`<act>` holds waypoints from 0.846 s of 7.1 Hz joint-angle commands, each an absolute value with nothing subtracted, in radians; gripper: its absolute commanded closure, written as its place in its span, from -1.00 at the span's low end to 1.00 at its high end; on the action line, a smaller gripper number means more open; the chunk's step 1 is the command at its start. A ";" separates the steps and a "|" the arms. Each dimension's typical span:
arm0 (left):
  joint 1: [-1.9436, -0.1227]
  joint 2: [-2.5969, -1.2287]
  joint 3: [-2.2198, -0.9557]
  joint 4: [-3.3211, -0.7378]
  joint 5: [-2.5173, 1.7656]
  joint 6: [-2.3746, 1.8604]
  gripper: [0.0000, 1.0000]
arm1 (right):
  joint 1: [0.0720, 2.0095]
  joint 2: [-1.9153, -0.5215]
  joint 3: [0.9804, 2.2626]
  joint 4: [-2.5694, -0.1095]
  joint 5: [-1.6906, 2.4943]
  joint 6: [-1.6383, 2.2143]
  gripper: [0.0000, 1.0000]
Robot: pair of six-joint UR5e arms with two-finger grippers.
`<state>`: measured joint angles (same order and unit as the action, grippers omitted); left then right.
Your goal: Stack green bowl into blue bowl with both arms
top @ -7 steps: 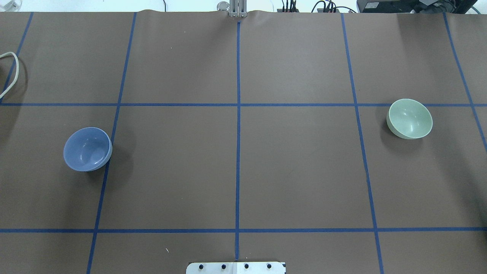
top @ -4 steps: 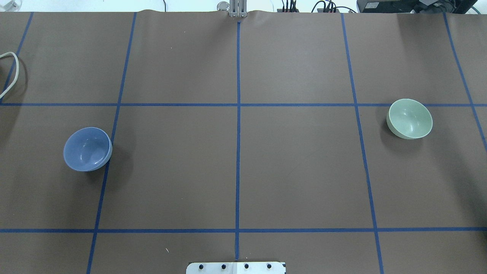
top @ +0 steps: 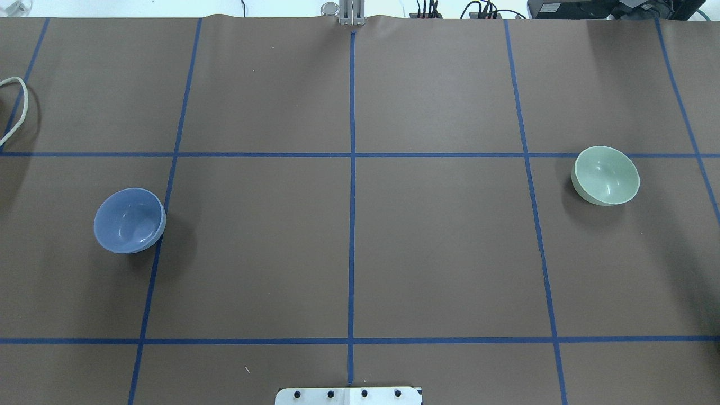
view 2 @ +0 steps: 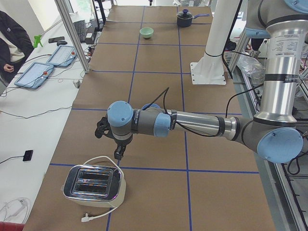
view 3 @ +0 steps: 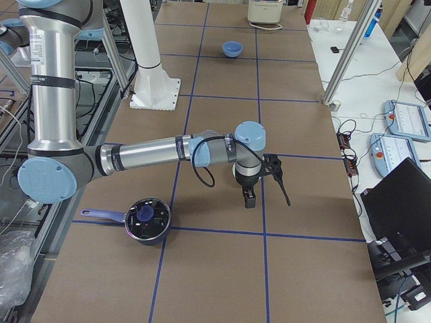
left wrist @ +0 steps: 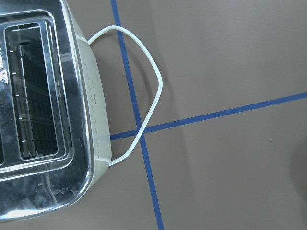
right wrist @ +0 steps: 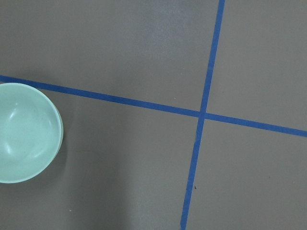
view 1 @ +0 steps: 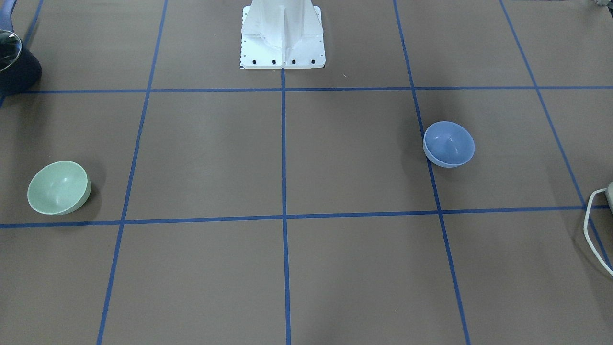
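The green bowl (top: pixel 606 175) stands upright on the right half of the brown table; it also shows in the front view (view 1: pixel 59 187), the left side view (view 2: pixel 147 32) and the right wrist view (right wrist: pixel 24 132). The blue bowl (top: pixel 129 220) stands upright on the left half, far from it (view 1: pixel 449 143) (view 3: pixel 232 48). My left gripper (view 2: pixel 109 142) hangs above the table near a toaster. My right gripper (view 3: pixel 264 190) hangs above the table near a pot. Both are open. Neither holds a bowl.
A chrome toaster (view 2: pixel 94 185) with a white cord (top: pixel 17 107) sits at the table's left end. A dark pot (view 3: pixel 147 219) with a blue handle sits at the right end. The white pedestal (view 1: pixel 282 33) stands at the robot's edge. Blue tape lines grid the table.
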<state>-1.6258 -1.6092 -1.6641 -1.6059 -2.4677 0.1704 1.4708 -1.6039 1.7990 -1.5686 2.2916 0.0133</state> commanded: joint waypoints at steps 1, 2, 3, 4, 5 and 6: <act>-1.594 -1.617 -1.669 -1.690 -2.468 0.163 -0.99 | 1.467 -1.601 1.799 -1.488 2.295 0.023 -1.00; -1.550 -1.620 -1.684 -1.695 -2.470 0.111 -0.99 | 1.450 -1.600 1.799 -1.482 2.293 0.026 -1.00; -1.492 -1.617 -1.710 -1.744 -2.459 -0.013 -0.99 | 1.424 -1.589 1.799 -1.480 2.293 0.066 -1.00; -1.421 -1.611 -1.709 -1.819 -2.456 -0.160 -0.99 | 1.387 -1.569 1.801 -1.480 2.289 0.127 -1.00; -1.340 -1.609 -1.709 -1.875 -2.442 -0.278 -0.99 | 1.356 -1.565 1.799 -1.479 2.278 0.152 -1.00; -1.236 -1.609 -1.712 -1.938 -2.343 -0.379 -0.99 | 1.332 -1.553 1.798 -1.479 2.258 0.173 -1.00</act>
